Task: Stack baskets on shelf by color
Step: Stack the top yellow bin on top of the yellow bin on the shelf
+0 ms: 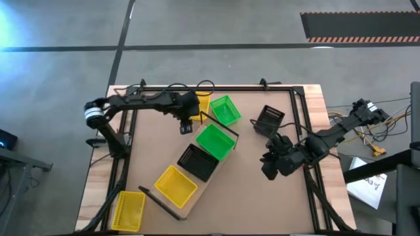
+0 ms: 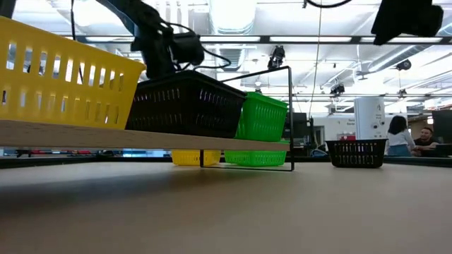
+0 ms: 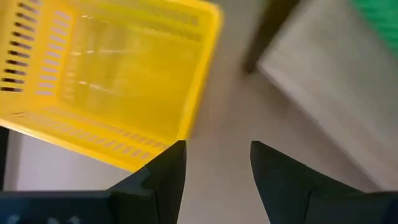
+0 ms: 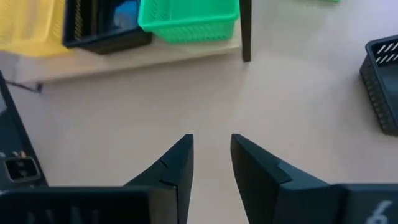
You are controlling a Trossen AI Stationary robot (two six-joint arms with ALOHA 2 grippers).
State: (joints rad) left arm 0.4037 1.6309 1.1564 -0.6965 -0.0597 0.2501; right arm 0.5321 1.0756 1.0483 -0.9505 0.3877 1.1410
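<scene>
shelf (image 1: 209,176): pale wooden board lying diagonally across the tabletop (image 1: 249,203), black end frame at each end; in the low view its board is raised off the table.
on shelf: three baskets in a row, touching: yellow basket (image 1: 175,184) at the near-left end, black basket (image 1: 197,161) in the middle, green basket (image 1: 215,141) at the far-right end.
loose green basket (image 1: 225,110): on the tabletop just past the shelf's far end, tilted, not on the shelf.
loose yellow basket (image 1: 203,105): beside that green one, mostly hidden under the left arm; fills much of the left wrist view, blurred.
corner yellow basket (image 1: 129,210): at the near-left table corner, just beside the shelf's near end frame, off the shelf.
loose black basket (image 1: 269,120): on the tabletop to the right, well apart from the shelf, upright.
left gripper (image 3: 213,163): over the table's far side, near the loose yellow basket and the shelf's far end; fingers parted with a clear gap, nothing between them.
right gripper (image 4: 211,155): over bare tabletop on the right, on the near side of the loose black basket; fingers a little apart, holding nothing.
background: people seated far off in the room, seen in the low view.
</scene>
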